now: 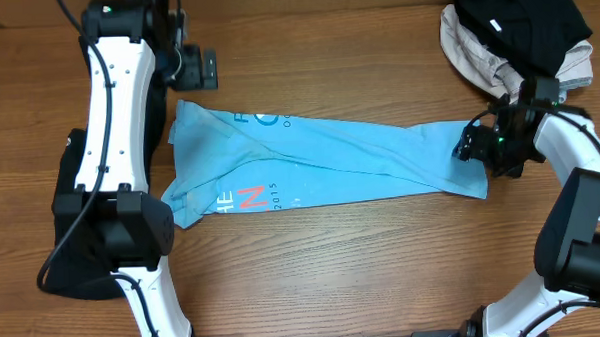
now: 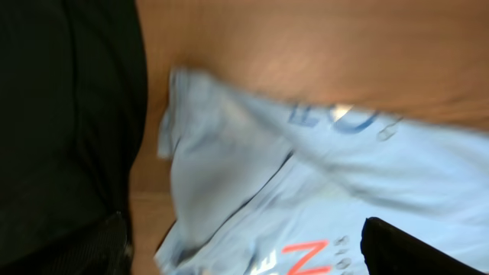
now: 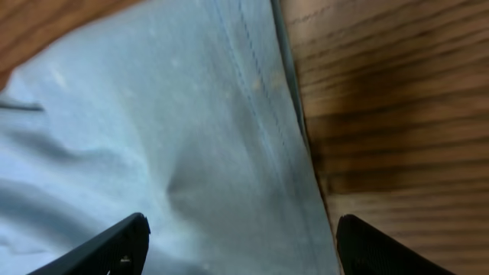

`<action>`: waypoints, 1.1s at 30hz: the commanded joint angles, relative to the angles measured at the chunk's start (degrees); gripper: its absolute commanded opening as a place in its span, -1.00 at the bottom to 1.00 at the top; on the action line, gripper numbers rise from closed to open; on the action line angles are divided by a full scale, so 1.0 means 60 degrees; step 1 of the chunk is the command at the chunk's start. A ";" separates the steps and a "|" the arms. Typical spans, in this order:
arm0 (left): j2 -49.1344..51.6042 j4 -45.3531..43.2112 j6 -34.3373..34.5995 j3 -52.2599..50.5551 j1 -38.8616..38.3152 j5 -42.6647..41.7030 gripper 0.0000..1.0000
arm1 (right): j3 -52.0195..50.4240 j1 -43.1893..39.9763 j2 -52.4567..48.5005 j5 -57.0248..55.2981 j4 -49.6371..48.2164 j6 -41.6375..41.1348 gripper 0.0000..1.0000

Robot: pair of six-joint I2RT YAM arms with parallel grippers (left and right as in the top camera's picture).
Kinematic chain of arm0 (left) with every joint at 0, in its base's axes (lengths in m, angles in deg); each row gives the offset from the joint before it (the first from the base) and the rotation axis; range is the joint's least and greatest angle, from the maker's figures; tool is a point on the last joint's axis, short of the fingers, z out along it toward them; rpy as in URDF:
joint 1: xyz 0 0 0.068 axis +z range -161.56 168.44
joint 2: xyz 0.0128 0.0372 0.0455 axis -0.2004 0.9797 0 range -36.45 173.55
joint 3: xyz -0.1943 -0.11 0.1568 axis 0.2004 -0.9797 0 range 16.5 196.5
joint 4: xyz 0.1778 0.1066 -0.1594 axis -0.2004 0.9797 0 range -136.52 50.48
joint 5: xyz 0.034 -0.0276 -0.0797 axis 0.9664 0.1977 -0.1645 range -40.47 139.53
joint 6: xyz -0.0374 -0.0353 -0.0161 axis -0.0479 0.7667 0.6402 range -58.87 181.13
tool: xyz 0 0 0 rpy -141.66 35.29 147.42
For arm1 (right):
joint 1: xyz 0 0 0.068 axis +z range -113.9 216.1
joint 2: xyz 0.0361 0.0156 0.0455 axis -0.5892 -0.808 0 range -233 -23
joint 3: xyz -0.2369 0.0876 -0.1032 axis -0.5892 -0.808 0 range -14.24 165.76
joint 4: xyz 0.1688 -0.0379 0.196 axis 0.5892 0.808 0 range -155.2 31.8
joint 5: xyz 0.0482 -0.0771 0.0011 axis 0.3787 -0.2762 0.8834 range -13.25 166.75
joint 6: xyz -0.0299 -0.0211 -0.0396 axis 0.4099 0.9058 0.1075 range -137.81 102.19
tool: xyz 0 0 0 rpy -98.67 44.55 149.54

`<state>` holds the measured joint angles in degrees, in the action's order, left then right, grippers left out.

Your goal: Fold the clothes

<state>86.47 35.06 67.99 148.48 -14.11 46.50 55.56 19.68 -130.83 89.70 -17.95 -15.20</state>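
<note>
- Overhead view: one light blue T-shirt (image 1: 319, 153) lies stretched lengthwise across the middle of the wooden table (image 1: 314, 278), with a single red-orange N (image 1: 249, 198) among the lettering at its left end.
- One heap of clothes (image 1: 515, 31) sits at the table's far right. A black garment lies on top with paler ones beneath, and I cannot tell how many.
- Two grippers are in view. The right gripper (image 3: 244, 252) hangs over the hem (image 3: 267, 114) at the shirt's right end, jaws spread wide, gripping nothing.
- The left gripper (image 2: 252, 248) is above the shirt's left end — jaws wide as well, empty, with dark cloth (image 2: 69, 114) beside it.
</note>
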 commanded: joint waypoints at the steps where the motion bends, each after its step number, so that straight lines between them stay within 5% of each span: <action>1: -0.0463 -0.0186 0.0718 0.0586 0.0138 -0.0754 1.00 | -0.0583 -0.0033 0.0182 0.0142 -0.0510 0.0069 0.63; 7: -0.0663 -0.0423 0.1005 0.0612 0.0506 -0.0750 1.00 | -0.1523 -0.0033 0.0182 0.0113 -0.1679 0.0066 0.39; 14: -0.0659 -0.0299 0.0889 0.0586 0.0976 -0.0710 0.99 | -0.1526 -0.0076 0.0182 0.0226 -0.1825 -0.0619 -0.89; 26: -0.0659 0.0018 0.0736 0.0583 0.1064 -0.0634 1.00 | 0.1450 -0.1504 0.0710 0.0288 0.1235 -0.1209 -0.92; 33: -0.0659 0.0047 0.0710 0.0583 0.1064 -0.0605 1.00 | 0.3337 -0.1865 0.0831 0.0994 0.3297 -0.0131 -0.92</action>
<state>84.19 35.15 72.79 150.82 -7.61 42.83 71.77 7.83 -128.12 93.04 0.54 -19.06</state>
